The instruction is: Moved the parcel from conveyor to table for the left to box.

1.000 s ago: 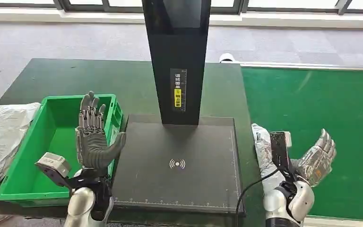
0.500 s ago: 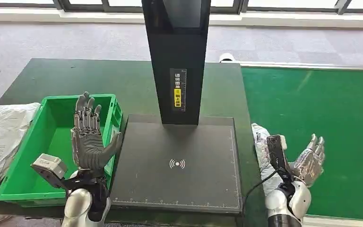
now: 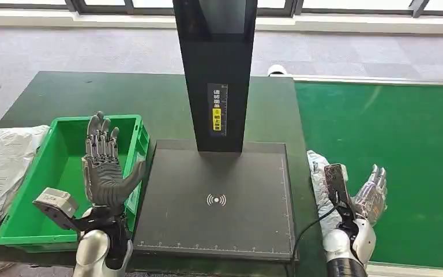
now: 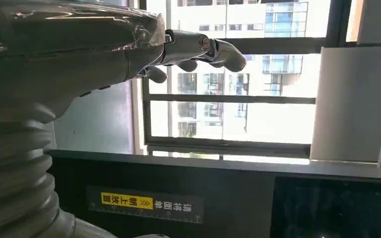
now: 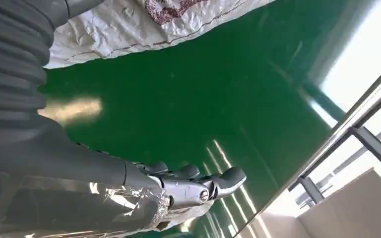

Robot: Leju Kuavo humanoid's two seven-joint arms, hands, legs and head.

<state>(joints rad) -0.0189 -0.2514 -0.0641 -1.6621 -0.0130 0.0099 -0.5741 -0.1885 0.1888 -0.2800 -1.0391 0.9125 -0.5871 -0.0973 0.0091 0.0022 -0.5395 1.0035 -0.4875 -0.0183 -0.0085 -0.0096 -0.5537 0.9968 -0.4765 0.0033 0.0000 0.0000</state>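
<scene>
Silvery plastic wraps the parcel, lying at the near left edge of the green conveyor just beside the empty, spread right hand, so a grab could slip on film, while the left hand waits spread, holding nothing, beside the box.

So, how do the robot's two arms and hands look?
Both arms are silver. The left hand is dark grey with a ribbed palm and a grey box at the wrist. The right hand is wrapped in clear shiny film, with a black bar and black cable at its wrist.
</scene>
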